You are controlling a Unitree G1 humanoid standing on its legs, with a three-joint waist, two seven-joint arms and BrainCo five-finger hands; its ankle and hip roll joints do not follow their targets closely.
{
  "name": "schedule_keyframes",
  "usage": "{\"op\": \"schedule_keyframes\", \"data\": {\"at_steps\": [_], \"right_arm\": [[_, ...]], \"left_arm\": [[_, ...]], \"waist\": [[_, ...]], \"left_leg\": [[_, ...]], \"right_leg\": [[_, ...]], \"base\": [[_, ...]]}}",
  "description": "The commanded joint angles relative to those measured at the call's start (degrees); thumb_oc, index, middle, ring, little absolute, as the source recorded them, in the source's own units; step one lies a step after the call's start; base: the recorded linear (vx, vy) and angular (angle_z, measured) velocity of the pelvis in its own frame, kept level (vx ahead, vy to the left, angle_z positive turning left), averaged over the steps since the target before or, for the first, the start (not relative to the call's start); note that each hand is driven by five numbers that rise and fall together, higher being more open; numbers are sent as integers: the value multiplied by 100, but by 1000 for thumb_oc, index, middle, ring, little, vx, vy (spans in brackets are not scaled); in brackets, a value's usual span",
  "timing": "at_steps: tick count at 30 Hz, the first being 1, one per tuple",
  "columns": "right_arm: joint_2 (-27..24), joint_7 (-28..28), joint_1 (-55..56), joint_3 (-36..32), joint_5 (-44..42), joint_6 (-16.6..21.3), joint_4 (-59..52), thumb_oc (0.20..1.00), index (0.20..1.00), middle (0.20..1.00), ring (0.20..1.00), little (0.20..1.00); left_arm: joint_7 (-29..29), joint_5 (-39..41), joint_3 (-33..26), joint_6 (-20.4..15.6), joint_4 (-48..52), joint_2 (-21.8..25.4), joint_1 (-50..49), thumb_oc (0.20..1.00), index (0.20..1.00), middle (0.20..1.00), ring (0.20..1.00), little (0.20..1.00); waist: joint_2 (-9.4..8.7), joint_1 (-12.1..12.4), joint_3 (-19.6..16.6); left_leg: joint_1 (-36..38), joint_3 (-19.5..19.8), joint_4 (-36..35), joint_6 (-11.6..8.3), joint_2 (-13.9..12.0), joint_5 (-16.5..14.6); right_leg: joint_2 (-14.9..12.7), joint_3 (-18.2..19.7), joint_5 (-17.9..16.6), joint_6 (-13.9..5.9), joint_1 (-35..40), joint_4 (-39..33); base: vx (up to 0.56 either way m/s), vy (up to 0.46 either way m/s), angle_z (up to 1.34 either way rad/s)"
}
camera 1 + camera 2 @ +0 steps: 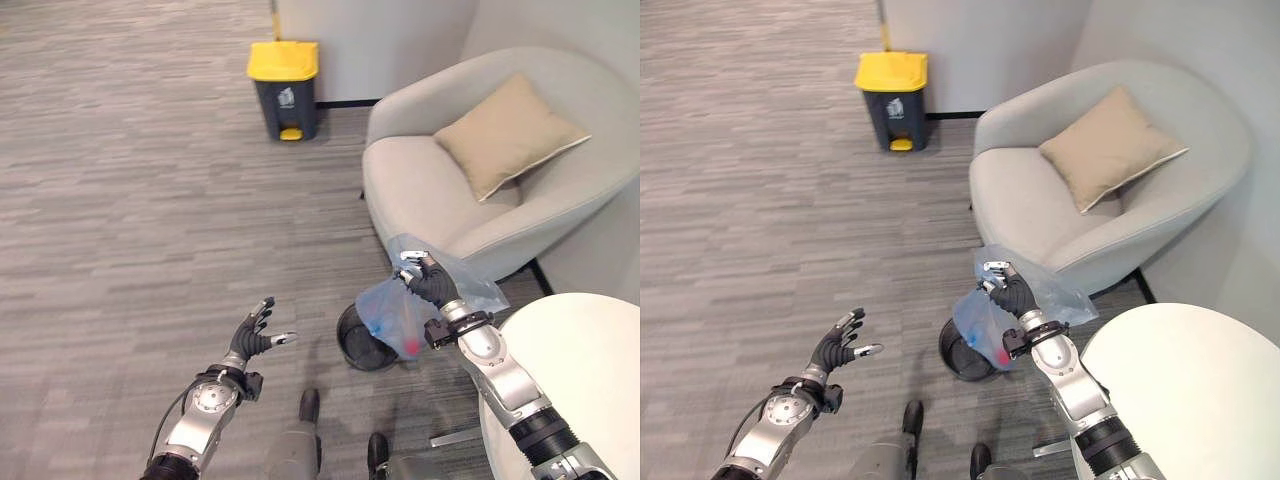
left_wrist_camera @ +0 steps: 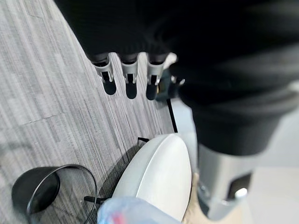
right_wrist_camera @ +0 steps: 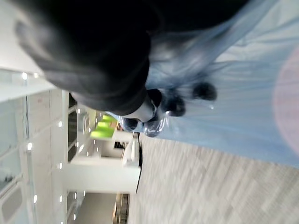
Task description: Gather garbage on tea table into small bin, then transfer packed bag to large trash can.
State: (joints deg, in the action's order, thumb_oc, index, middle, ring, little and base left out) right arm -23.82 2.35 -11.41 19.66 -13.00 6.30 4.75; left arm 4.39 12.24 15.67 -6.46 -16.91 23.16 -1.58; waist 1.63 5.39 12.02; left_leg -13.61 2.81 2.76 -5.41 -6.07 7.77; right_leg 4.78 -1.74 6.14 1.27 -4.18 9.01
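Observation:
My right hand is shut on the top of a translucent blue bag with something red low inside; the bag hangs above the small black wire bin on the floor. The bag's film is bunched under curled fingers in the right wrist view. My left hand floats open over the carpet, left of the bin, holding nothing. The large grey trash can with a yellow lid stands far ahead by the wall. The round white tea table is at the lower right.
A light grey armchair with a tan cushion stands right of the path, just behind the bag. Grey carpet stretches from the small bin to the yellow-lidded can. A white wall runs behind the can.

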Motion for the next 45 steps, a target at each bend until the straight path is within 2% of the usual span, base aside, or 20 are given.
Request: {"op": "schedule_keyframes", "data": {"at_steps": [1, 2, 3, 4, 6, 8, 11, 15, 20, 25, 29, 30, 38, 45], "right_arm": [[-32, 158, -582, -151, -381, 461, -508, 200, 200, 200, 200, 200], [-71, 162, -607, -154, -405, 434, -551, 200, 200, 200, 200, 200], [-108, 131, -615, -124, -454, 401, -633, 200, 200, 200, 200, 200], [-109, 131, -617, -125, -454, 400, -634, 200, 200, 200, 200, 200], [-198, 64, -644, -108, -462, 384, -729, 200, 200, 200, 200, 200], [-212, -14, -653, -62, -527, 347, -781, 200, 200, 200, 200, 200], [-147, -54, -655, -46, -652, 332, -868, 200, 200, 200, 200, 200], [42, -106, -785, 175, -844, 321, -955, 200, 200, 200, 200, 200], [255, -168, -966, 422, -1016, 324, -1037, 200, 200, 200, 200, 200], [527, -252, -1154, 776, -1234, 315, -1294, 200, 200, 200, 200, 200], [597, -271, -1238, 870, -1336, 326, -1339, 200, 200, 200, 200, 200], [781, -236, -1550, 1078, -1419, 297, -1361, 200, 200, 200, 200, 200], [1154, -180, -2073, 1464, -1629, 316, -1207, 200, 200, 200, 200, 200], [1546, -111, -2386, 1889, -1927, 356, -1038, 200, 200, 200, 200, 200]], "left_arm": [[-68, -270, 147, -281, 470, 235, 445, 1000, 1000, 1000, 1000, 1000], [-126, -258, 200, -312, 606, 227, 494, 1000, 1000, 1000, 1000, 1000], [-224, -266, 299, -336, 800, 278, 550, 1000, 1000, 1000, 1000, 1000], [-225, -266, 299, -335, 802, 278, 551, 1000, 1000, 1000, 1000, 1000], [-331, -254, 459, -365, 940, 293, 675, 1000, 1000, 1000, 1000, 1000], [-358, -290, 677, -367, 988, 243, 868, 1000, 1000, 1000, 1000, 1000], [-354, -471, 895, -330, 1012, 145, 1068, 1000, 1000, 1000, 1000, 1000], [-209, -736, 1151, -313, 968, 17, 1578, 1000, 1000, 1000, 1000, 1000], [59, -1110, 1237, -293, 889, -28, 1905, 1000, 1000, 1000, 1000, 1000], [494, -1567, 1234, -101, 471, -152, 2093, 1000, 1000, 1000, 1000, 1000], [523, -1563, 1295, -63, 310, -237, 2152, 1000, 1000, 1000, 1000, 1000], [485, -1477, 1538, 4, 20, -416, 2257, 1000, 1000, 1000, 1000, 1000], [354, -1450, 1993, 59, -379, -692, 2472, 1000, 1000, 1000, 1000, 1000], [500, -1376, 2347, 122, -690, -1057, 2872, 1000, 1000, 1000, 1000, 1000]], "waist": [[-388, -106, -38], [-428, -177, -27], [-531, -278, -48], [-522, -282, -57], [-650, -399, -99], [-675, -532, -177], [-662, -598, -359], [-805, -615, -528], [-886, -594, -616], [-1012, -548, -726], [-1068, -512, -725], [-1128, -486, -742], [-1156, -446, -763], [-1164, -450, -753]], "left_leg": [[-716, -338, -6, -24, 590, 176], [-669, -489, 237, 76, 541, -5], [-531, -593, 674, 200, 508, -349], [-553, -585, 676, 200, 501, -336], [-285, -604, 998, 220, 446, -852], [64, -542, 1005, 183, 341, -1071], [381, -571, 350, 186, 289, -934], [624, -583, -80, 200, 357, -889], [860, -671, -248, 239, 390, -909], [1098, -759, -441, 298, 398, -909], [1116, -771, -449, 310, 391, -904], [1147, -784, -463, 332, 396, -910], [1235, -818, -558, 356, 410, -896], [1268, -827, -603, 366, 412, -885]], "right_leg": [[-197, -71, 335, -293, 189, -198], [-304, -213, 222, -333, 117, -237], [-484, -367, 85, -367, 57, -315], [-475, -374, 66, -365, 43, -325], [-658, -515, -80, -414, -7, -455], [-723, -616, -149, -464, -7, -584], [-711, -740, -267, -511, 46, -730], [-771, -754, -382, -597, 110, -880], [-806, -689, -437, -659, 199, -902], [-815, -612, -466, -722, 261, -879], [-818, -598, -468, -731, 264, -862], [-816, -587, -477, -738, 265, -847], [-812, -555, -501, -746, 314, -903], [-817, -541, -525, -750, 322, -938]], "base": [[-257, 10, 49], [-279, 27, 58], [-277, 27, 61], [-208, 27, 52], [-141, 38, 65], [-76, 96, 64], [22, 120, 42], [10, 91, 13], [21, 79, -4], [29, 51, -9], [10, 13, -4], [14, 22, -6], [14, 14, -4], [0, 0, 0]]}}
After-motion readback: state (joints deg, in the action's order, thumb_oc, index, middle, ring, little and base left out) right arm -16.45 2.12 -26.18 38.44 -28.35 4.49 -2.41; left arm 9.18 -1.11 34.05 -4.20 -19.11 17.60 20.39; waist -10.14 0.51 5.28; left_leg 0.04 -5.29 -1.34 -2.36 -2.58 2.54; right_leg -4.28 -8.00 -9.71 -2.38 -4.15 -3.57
